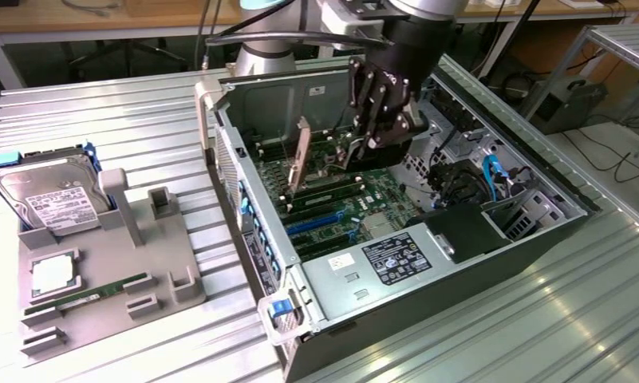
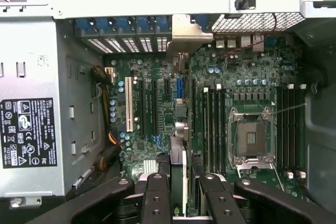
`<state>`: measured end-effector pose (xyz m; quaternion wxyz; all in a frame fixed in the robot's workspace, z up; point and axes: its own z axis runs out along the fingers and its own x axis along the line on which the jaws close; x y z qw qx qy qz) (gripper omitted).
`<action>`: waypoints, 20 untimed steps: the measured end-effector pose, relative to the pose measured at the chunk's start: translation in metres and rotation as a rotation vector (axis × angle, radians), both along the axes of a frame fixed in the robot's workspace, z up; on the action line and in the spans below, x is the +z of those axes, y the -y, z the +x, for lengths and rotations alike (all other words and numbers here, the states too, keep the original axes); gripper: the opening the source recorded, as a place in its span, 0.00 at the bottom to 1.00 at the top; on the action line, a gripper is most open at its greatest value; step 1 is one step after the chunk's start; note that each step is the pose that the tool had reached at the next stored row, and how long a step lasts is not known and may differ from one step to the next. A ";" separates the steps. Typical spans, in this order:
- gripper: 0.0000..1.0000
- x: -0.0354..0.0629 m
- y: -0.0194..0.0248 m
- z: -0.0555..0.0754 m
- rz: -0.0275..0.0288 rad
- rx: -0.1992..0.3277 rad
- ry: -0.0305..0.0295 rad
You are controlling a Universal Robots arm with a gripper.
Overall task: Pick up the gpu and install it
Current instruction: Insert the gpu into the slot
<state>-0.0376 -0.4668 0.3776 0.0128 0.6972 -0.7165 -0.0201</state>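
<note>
**GPU held edge-on over the open computer**

You face an open computer case (image 1: pixel 404 239) lying on the ribbed bench (image 1: pixel 106 112). Inside, above the motherboard (image 2: pixel 157 103), your hand (image 1: pixel 378 128) pinches the gpu (image 2: pixel 178 145) between its fingers (image 2: pixel 156 198). The card hangs directly below the hand, edge-on, its long axis running towards the case's slot wall.

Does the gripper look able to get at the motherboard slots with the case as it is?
Likely yes. The case lies with its side open, and the gripper hangs inside above the motherboard, apparently shut on the edge-on gpu; nothing lies between.
</note>
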 end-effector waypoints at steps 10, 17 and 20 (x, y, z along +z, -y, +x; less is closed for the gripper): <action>0.26 -0.0158 0.0003 -0.018 -0.0003 0.017 0.0030; 0.26 -0.0304 -0.0018 -0.026 -0.0003 0.029 0.0064; 0.26 -0.0434 -0.0066 -0.026 -0.0003 0.036 0.0073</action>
